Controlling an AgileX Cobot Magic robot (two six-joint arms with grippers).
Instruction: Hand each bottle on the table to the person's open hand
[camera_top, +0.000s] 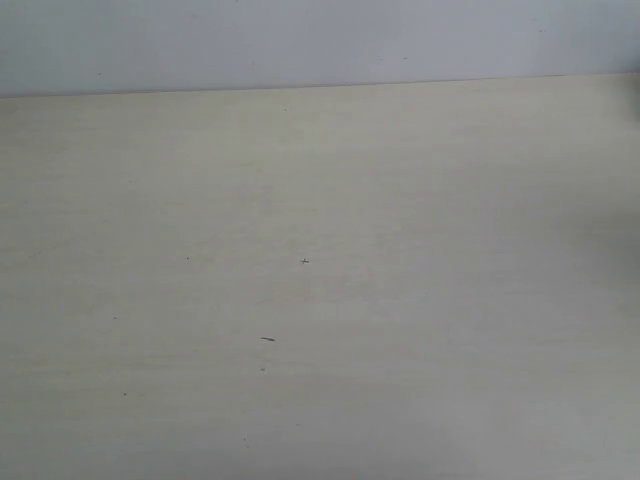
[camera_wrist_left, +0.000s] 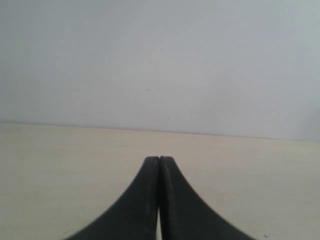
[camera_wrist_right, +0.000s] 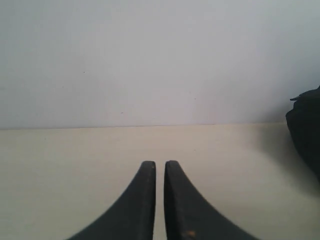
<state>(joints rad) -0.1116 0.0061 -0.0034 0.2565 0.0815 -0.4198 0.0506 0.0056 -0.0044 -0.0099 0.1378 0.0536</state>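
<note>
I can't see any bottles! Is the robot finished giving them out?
Done: no bottle shows on the table in any view, so either all were handed over or none is set out yet; I cannot tell which. In hand: nothing. The left gripper is shut and empty, the right gripper nearly shut, also empty. Left: nothing visible to pick up, and no open hand in view.

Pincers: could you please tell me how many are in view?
2: the left pincer, jaws together, and the right pincer, slightly gapped, each in its own wrist view.
</note>
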